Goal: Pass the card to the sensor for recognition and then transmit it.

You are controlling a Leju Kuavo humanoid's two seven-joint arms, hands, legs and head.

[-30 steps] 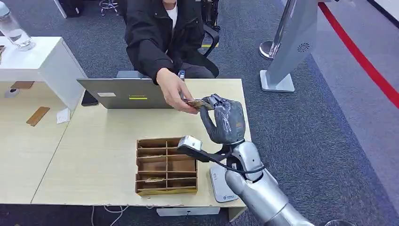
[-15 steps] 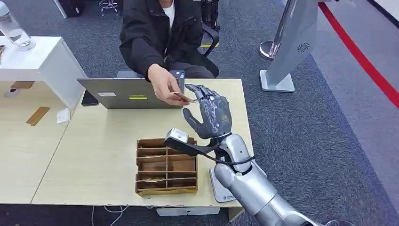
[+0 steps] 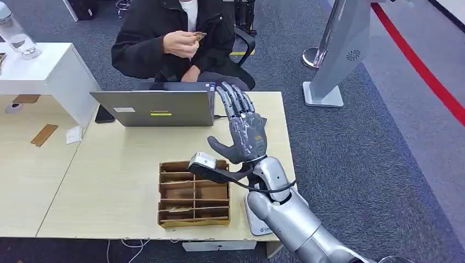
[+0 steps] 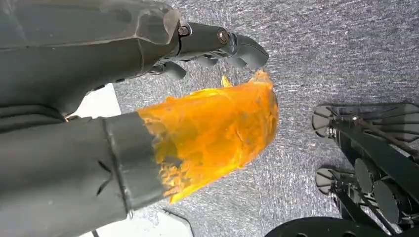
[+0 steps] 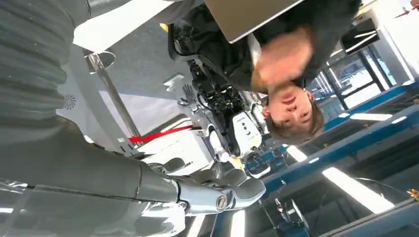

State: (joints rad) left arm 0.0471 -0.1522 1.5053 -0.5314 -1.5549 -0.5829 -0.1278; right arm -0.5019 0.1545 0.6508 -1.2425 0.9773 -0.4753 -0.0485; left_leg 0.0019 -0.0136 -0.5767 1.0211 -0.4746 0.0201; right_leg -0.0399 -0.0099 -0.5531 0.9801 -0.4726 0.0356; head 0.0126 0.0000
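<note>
- An open grey laptop [image 3: 153, 108] stands at the far edge of the pale wooden table [image 3: 109, 181], between the robot and the seated person [image 3: 170, 41].
- The person's raised hand [image 3: 178, 44] holds the card [image 3: 198, 36] up near the chest, well apart from the robot, so the handover looks complete.
- Nearer the robot, a brown compartmented card box [image 3: 193, 193] sits on the table, a few cards lying in its slots.
- The right hand [image 3: 244, 131] is lifted above the table just beside the laptop, fingers spread and upright, nothing in it.
- A flat grey sensor pad [image 3: 255, 216] lies at the table's near edge, partly under the right arm.
- The left hand [image 4: 148, 64] hangs over the carpet; it is open.
- Judged next: bring the right hand down to the box for another card, pinched thinly.
</note>
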